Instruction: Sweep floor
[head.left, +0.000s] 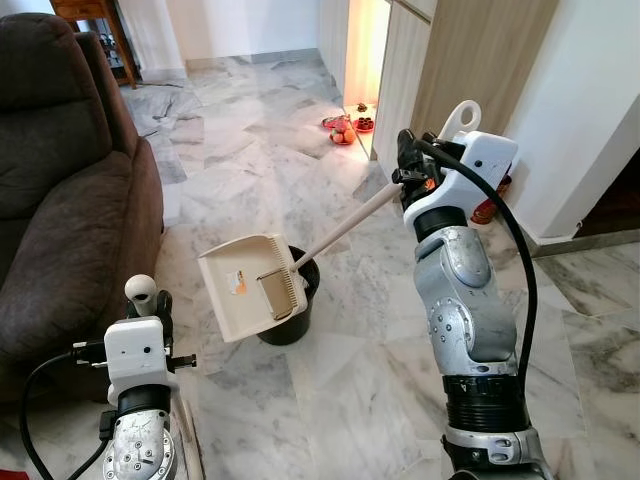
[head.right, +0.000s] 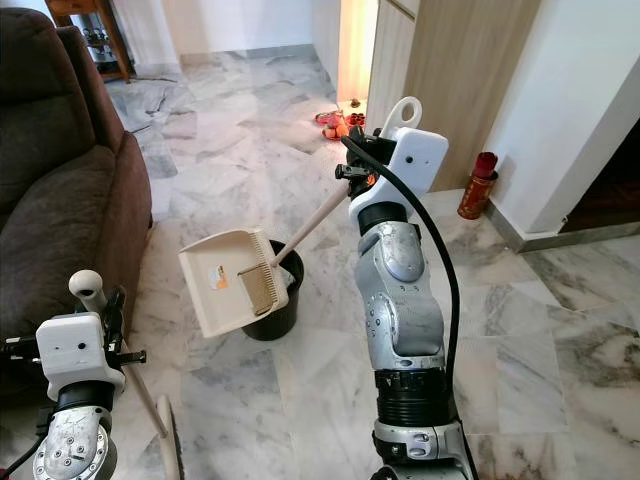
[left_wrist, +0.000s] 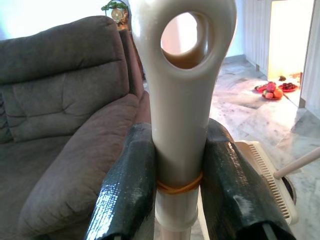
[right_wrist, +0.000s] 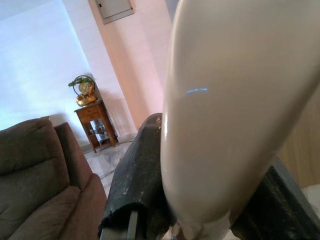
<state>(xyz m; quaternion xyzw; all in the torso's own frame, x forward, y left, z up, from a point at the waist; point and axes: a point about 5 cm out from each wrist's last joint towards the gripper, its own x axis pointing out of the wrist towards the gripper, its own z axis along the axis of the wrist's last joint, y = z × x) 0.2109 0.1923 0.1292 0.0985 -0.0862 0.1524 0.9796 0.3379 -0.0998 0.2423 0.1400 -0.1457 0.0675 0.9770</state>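
Closest thing to the camera is the left gripper, low on the near left, and it's clenched around a cream broom handle. From the left wrist view you can see both black fingers pressed against either side of the handle, with the hanging-loop end poking out well past the fingertips and an orange rubber band around the handle right between the fingers. In the head views that handle runs down and a bit right from the gripper toward the near floor.

The right gripper is up higher on the right, further out, and it's clamped on the dustpan handle. The right wrist view is mostly that pale handle squeezed between the two black fingers, so it's a firm grip. The loop end of the handle sticks up past the wrist.

From there the long handle slopes down and left to the cream dustpan, which is tilted over a black bucket on the marble floor, roughly centre. The pan's comb edge is right at the bucket's rim, and there's a small orange and white label stuck on the pan.

Brown sofa is along the left side. Far off near a lit doorway there are red plates of fruit on the floor, and a red container by the right wall.
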